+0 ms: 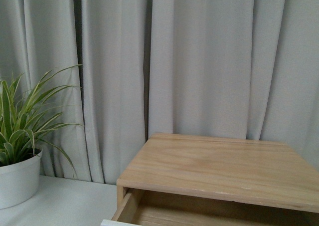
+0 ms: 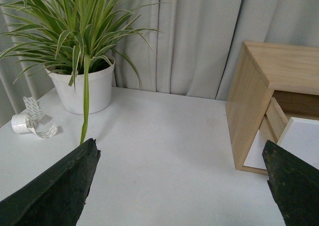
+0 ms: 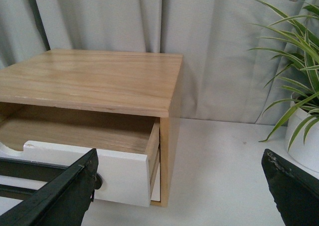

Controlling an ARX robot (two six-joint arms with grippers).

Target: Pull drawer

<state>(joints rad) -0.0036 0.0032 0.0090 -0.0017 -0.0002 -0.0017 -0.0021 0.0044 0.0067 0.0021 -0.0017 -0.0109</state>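
**Fingers spread on both arms, drawer part-way out**

Fingers on both arms stand spread wide and hold nothing: the left fingers (image 2: 60,191) frame bare counter from the lower corners of the left wrist view, and the right fingers (image 3: 65,191) do the same in the right wrist view, with open space between each pair.

Largest in the scene are the grey curtains (image 1: 199,61), filling the upper part of the front view. Below them sits the light wood cabinet (image 1: 219,168), lower right of that view, on the white counter (image 2: 159,151). The drawer (image 3: 127,168) is already out of the cabinet by some way: its white front stands clear of the carcass at lower left in the right wrist view, with its wood floor open to sight behind it. Its black bar handle (image 3: 30,170) runs horizontally across the front, partly hidden behind the near right finger.

The handle's long axis lies level, along the drawer's width, so the pull is straight out, away from the curtains. The right arm looks the nearer: the drawer front lies just beside its dark finger, though I cannot tell whether they touch. The left arm is well apart, seeing only the cabinet's side and a slice of drawer at the right edge of its view.

Smaller things: a potted plant (image 2: 82,81) at upper left of the left wrist view, and a tape roll (image 2: 22,122) near it.
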